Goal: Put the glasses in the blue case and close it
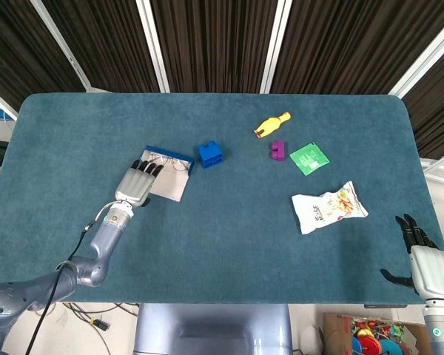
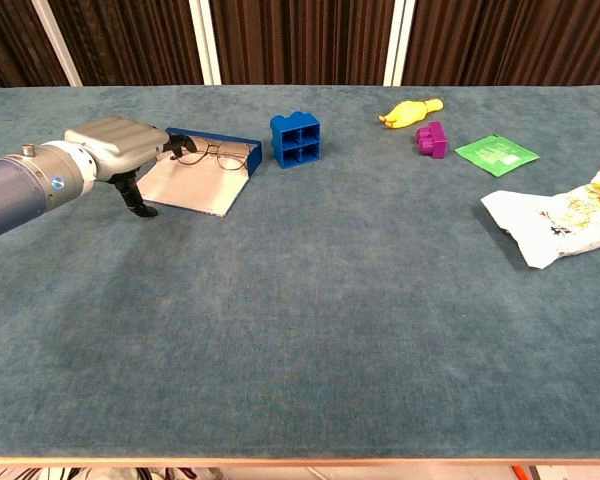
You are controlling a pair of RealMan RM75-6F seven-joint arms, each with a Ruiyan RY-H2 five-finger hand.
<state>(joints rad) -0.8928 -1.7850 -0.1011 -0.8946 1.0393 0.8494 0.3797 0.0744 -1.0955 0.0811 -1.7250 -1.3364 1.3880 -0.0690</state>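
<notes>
Chest view shows one pair of thin wire-rimmed glasses (image 2: 216, 153) lying in the open blue case with a pale lining (image 2: 202, 183), at the desk's (image 2: 310, 320) left rear. Left hand (image 2: 118, 148) rests at the case's left edge, fingers spread, holding nothing. Just right stands one blue building block (image 2: 295, 139). Right hand (image 1: 423, 260) hangs open off the desk's right corner.

A wide tabletop (image 1: 229, 244) covered in teal felt-like cloth with rounded corners stands before a wall of dark brown vertically ribbed panels (image 1: 214, 44) divided by slanting white strips (image 1: 154, 44), with pale floor and loose cables (image 1: 96, 314) visible beneath its near edge.
</notes>
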